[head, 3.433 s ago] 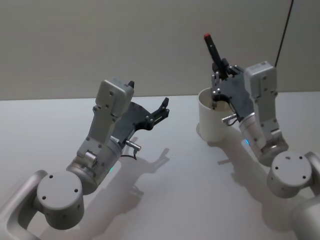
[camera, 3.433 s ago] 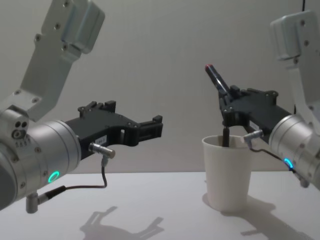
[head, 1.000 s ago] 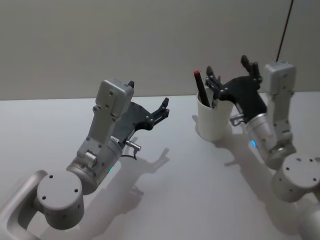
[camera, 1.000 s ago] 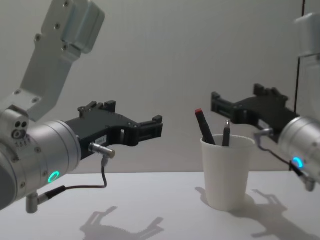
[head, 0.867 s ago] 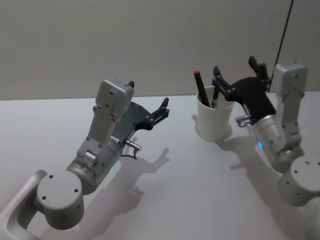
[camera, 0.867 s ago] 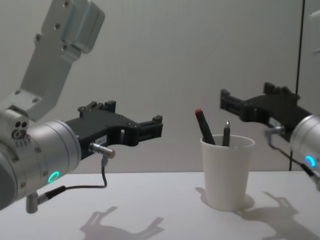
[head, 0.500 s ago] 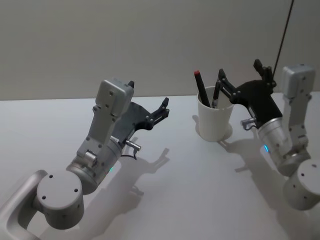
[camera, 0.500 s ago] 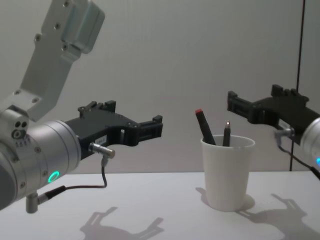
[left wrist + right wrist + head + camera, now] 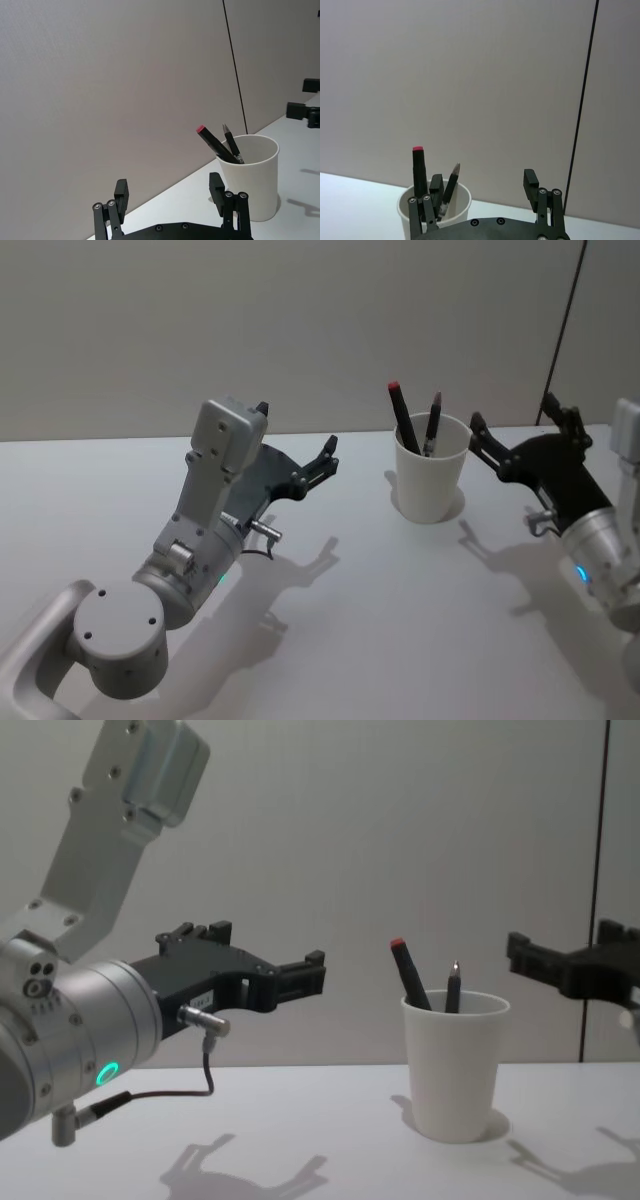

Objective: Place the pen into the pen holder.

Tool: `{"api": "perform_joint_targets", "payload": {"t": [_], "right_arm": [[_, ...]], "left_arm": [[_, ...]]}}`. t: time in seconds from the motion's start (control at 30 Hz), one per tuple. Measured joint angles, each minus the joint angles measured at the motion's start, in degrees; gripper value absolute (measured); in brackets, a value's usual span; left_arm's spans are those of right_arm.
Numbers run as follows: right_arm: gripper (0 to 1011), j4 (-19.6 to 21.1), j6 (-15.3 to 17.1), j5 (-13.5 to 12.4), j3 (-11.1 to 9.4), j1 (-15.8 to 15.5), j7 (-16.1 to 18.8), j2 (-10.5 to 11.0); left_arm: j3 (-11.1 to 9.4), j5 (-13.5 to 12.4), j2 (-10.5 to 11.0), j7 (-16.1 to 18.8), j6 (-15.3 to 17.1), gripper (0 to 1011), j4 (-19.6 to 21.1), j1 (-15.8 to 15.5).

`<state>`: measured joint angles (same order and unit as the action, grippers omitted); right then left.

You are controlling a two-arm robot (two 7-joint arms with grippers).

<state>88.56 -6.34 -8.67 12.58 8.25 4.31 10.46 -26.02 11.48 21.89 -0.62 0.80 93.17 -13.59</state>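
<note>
No readable text, label, brand or number shows anywhere — the plain white tapered paper cup [image 9: 455, 1065] just beside the right gripper [image 9: 512, 435] bears no print.

Pen holder [image 9: 430, 480]: plain white paper cup, no print or pattern.
Pen [image 9: 403, 417] in the cup: black barrel, red end cap.
Second pen [image 9: 432, 423] in the cup: dark barrel, paler tip catching light in the chest view.
Table [image 9: 380, 620]: plain white, with soft grey shadows.
Wall [image 9: 300, 320]: flat pale grey; thin black vertical line [image 9: 565, 320] above the table's far right corner.
Left gripper [image 9: 325, 462]: black fingers [image 9: 329, 449], light grey and silver arm housing, green-lit ring on the wrist in the chest view.
Right gripper [image 9: 520, 435]: black; silver wrist with a small blue light.
</note>
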Motion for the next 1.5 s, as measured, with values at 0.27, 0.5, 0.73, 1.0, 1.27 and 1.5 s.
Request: {"api": "perform_joint_targets", "payload": {"t": [0.27, 0.5, 0.73, 1.0, 1.27, 1.5], "right_arm": [[1002, 6.2, 4.1, -3.9, 0.2, -4.5, -0.2, 4.4], [1002, 10.7, 7.0, -6.6, 0.3, -7.7, -0.4, 7.5], [1002, 12.6, 8.3, -7.7, 0.4, -9.0, -0.5, 8.8], [1002, 12.7, 8.3, -7.8, 0.4, -9.1, -0.5, 8.9], [1002, 12.7, 8.3, -7.8, 0.4, -9.1, -0.5, 8.9], [1001, 12.7, 8.3, -7.8, 0.4, -9.1, -0.5, 8.9]], "left_arm": [[0.0, 0.0, 0.0, 0.0, 0.0, 1001, 0.0, 0.0], [0.0, 0.0, 0.0, 0.0, 0.0, 1001, 0.0, 0.0], [0.0, 0.0, 0.0, 0.0, 0.0, 1001, 0.0, 0.0], [0.0, 0.0, 0.0, 0.0, 0.0, 1001, 0.0, 0.0], [0.0, 0.0, 0.0, 0.0, 0.0, 1001, 0.0, 0.0], [0.0, 0.0, 0.0, 0.0, 0.0, 1001, 0.0, 0.0]]}}
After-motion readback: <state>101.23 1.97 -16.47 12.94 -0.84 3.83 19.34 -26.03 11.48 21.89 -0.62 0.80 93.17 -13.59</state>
